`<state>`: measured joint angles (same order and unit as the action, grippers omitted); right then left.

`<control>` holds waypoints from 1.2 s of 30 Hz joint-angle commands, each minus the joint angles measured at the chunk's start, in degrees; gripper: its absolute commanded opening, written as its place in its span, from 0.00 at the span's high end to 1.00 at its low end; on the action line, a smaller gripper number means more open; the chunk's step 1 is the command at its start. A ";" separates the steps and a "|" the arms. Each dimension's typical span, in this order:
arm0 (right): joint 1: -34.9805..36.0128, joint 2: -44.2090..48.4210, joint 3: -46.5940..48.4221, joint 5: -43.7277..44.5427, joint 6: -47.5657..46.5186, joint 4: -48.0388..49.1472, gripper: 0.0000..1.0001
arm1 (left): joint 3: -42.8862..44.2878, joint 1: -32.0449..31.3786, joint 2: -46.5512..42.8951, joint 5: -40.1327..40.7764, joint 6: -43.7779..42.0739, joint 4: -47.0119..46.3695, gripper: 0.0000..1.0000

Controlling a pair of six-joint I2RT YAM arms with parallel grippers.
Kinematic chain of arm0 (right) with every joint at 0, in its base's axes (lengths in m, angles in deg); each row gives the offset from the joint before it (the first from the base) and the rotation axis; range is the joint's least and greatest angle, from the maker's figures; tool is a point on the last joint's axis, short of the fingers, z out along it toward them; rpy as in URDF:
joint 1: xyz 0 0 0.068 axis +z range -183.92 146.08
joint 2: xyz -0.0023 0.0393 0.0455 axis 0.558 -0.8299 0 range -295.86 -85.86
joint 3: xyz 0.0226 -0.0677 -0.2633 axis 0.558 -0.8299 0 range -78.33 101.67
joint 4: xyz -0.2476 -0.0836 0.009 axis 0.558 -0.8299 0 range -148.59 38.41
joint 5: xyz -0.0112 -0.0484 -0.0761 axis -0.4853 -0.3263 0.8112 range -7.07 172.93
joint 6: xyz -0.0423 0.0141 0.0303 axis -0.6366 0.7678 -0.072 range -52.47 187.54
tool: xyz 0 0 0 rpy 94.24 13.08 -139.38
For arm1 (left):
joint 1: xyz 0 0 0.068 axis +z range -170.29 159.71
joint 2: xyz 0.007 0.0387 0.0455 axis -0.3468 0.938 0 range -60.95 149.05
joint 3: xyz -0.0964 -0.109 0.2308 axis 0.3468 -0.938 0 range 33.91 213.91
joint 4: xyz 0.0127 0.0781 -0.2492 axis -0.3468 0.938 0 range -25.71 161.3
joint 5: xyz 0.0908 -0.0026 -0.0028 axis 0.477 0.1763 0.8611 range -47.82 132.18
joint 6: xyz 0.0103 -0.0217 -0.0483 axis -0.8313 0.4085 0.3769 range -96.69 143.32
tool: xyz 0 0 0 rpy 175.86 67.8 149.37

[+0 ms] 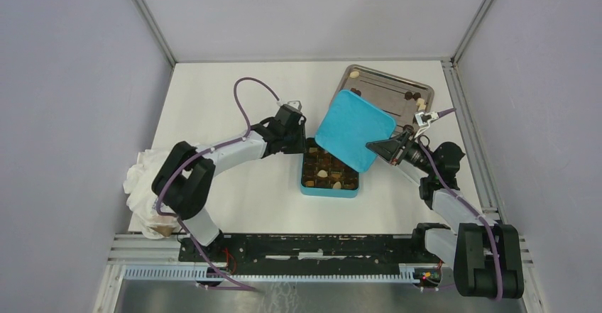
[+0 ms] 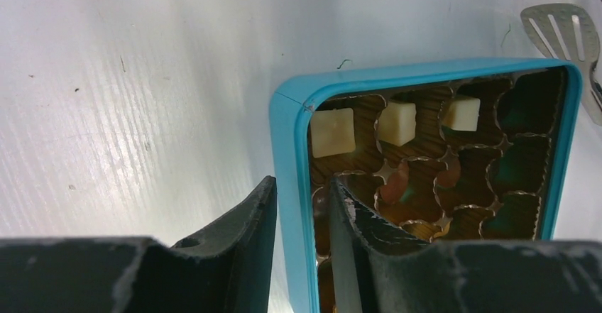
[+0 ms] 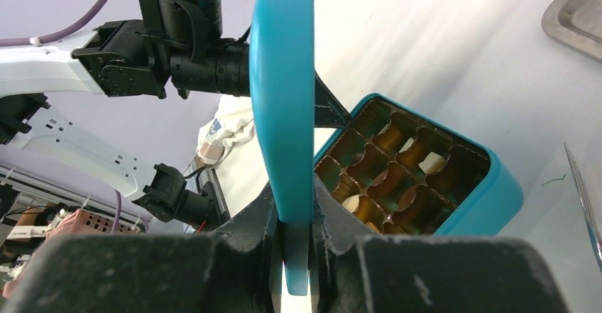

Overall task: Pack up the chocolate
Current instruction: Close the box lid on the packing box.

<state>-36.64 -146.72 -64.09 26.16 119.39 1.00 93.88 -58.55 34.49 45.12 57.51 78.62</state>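
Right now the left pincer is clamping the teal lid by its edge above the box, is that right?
No. It is the right pincer, not the left, clamping the teal lid by its edge above the box; the right wrist view shows it.

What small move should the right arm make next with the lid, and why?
Probably level the teal lid and centre it over the box. The right gripper pinches it by one edge, tilted, over only the box's far part; the left gripper straddles the box wall.
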 commanded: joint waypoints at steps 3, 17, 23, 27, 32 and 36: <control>-0.44 0.24 2.46 -0.53 0.97 3.35 1.00 | 3.32 0.43 3.51 1.80 -0.18 -1.67 0.68; -0.44 -2.75 2.11 -2.59 3.94 7.20 1.00 | 0.51 1.45 0.75 10.93 1.62 -1.32 0.92; -0.19 -5.58 2.15 -3.96 5.80 9.49 1.00 | -2.38 3.17 -2.58 11.06 1.59 -1.80 0.93; 0.34 -5.62 2.36 -4.61 5.72 10.00 1.00 | -2.84 3.36 -5.18 10.52 1.14 -1.35 0.84; 0.35 -5.33 4.02 -7.76 4.82 9.75 1.00 | -4.18 3.50 -12.91 10.12 -0.20 -1.69 0.55; 0.35 -4.21 6.49 -9.37 1.32 4.50 1.00 | -8.97 3.50 -23.83 10.38 -3.04 -1.31 0.45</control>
<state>-36.53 -152.44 -62.24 19.60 123.81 5.70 88.28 -55.12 21.44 54.10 57.75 78.60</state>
